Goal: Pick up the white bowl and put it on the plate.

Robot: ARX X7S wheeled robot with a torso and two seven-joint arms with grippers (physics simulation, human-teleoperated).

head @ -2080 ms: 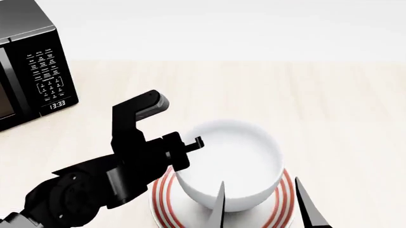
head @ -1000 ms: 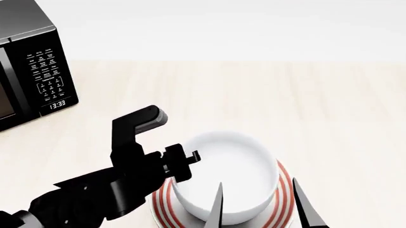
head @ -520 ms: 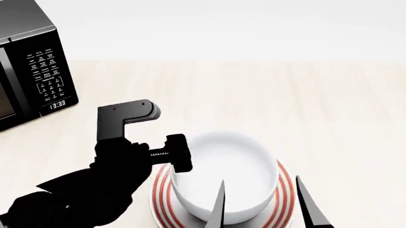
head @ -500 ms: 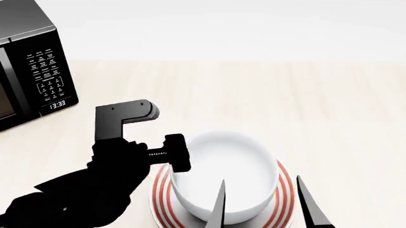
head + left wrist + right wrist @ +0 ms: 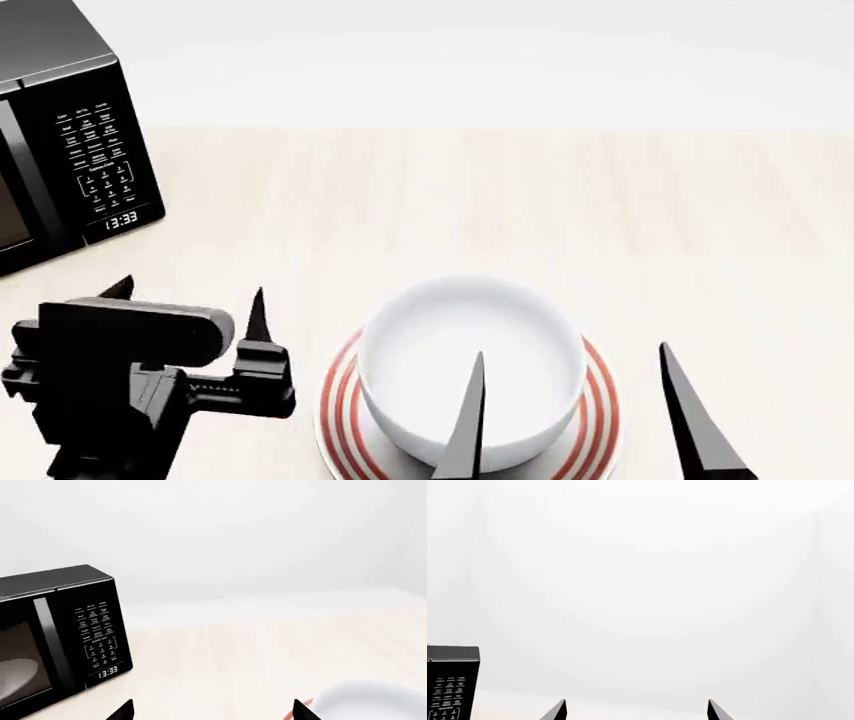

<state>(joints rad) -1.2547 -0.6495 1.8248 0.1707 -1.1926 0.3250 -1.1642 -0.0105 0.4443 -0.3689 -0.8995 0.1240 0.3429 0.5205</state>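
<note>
Sitting square on the plate (image 5: pixel 598 420) is the white bowl (image 5: pixel 470 362), upright, its thick rim ringed by the plate's red bands on both sides. The left hand (image 5: pixel 187 300) hangs just beside the plate, clear of the bowl, nothing between its fingers; the two dark fingertips (image 5: pixel 256 312) stand spread apart, pointing away over the pale worktop (image 5: pixel 534 200). In the left wrist view those same tips poke up at the frame's lower edge, wide apart, with a slice of the bowl's rim (image 5: pixel 373 700) and a sliver of red plate edge (image 5: pixel 305 703) next to one of them.

The right hand (image 5: pixel 581 415) shows as two long black fingers, also parted and empty: one blade crosses in front of the bowl's near wall, the other lies outside the plate's right edge, so bowl and plate sit partly between them from this angle. Whether either finger touches the bowl, I cannot tell.

Beyond the left hand, further along the worktop, stands a black microwave (image 5: pixel 67 130), its keypad facing us and its clock reading 13:33.
</note>
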